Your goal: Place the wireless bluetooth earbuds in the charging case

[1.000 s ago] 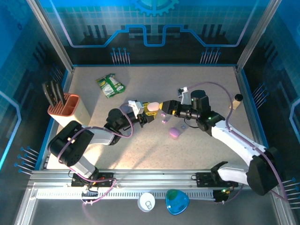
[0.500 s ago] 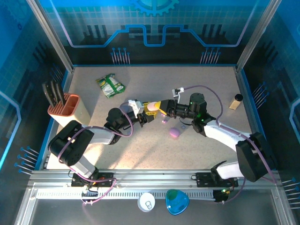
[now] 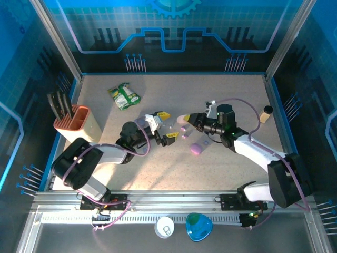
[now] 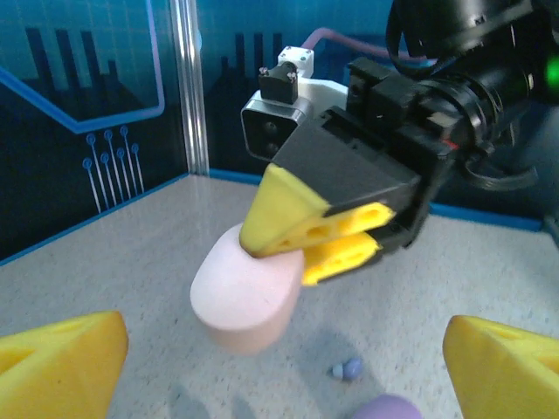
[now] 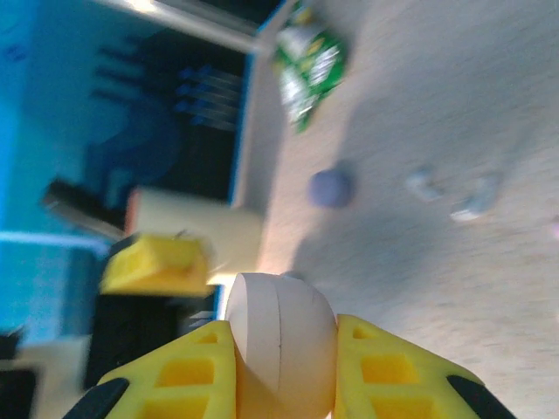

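Two pincers are facing off over the worktop [image 3: 237, 95], top view: right pincer [image 3: 185, 119] is clenching the pink case [image 3: 182, 119], left pincer [image 3: 167, 126] is gaping beside it. Left wrist: case is hanging aloft (likely for regrasping), earbud [image 4: 348, 369] lying loose below. Right wrist: fingers [image 5: 196, 375] are pinching across its seam.

Right end effector [image 3: 188, 119] clamps pink case [image 3: 182, 119] (pebble-shaped).

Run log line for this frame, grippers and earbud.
left gripper: open | right gripper: shut on pink case, lifted | lavender earbud: loose on table
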Robot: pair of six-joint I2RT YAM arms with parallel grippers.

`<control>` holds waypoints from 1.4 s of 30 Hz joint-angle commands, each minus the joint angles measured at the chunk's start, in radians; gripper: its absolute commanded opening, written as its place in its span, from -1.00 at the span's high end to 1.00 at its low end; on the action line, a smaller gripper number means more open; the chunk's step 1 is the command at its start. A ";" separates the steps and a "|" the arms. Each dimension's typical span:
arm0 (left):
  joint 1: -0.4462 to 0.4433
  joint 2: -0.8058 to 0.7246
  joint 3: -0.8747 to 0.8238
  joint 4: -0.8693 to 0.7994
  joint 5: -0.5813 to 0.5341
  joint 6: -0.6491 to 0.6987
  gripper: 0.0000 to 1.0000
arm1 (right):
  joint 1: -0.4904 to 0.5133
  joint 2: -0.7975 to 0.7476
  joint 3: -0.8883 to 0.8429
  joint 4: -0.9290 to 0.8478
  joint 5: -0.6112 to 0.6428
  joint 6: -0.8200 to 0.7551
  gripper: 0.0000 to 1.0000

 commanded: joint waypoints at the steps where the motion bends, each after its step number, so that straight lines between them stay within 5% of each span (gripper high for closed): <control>1: 0.002 -0.083 -0.018 -0.213 -0.032 0.085 -0.93 | -0.062 0.046 0.020 -0.132 0.164 -0.119 0.62; 17: 0.002 -0.176 -0.045 -0.393 -0.057 0.115 -0.99 | -0.131 0.573 0.308 0.020 0.101 -0.049 0.56; 21: 0.001 -0.176 -0.042 -0.405 -0.064 0.111 -0.98 | -0.130 0.615 0.341 -0.023 0.102 -0.102 0.34; 27: 0.004 -0.175 -0.007 -0.478 -0.075 0.079 -0.98 | -0.110 0.505 0.354 -0.216 0.206 -0.320 -0.25; 32: 0.009 -0.178 0.018 -0.518 -0.132 0.014 -0.98 | -0.072 0.339 0.311 -0.355 0.339 -0.499 -0.53; 42: 0.034 -0.173 0.114 -0.708 -0.305 -0.109 -0.99 | 0.097 0.049 0.265 -0.796 0.467 -0.845 -0.67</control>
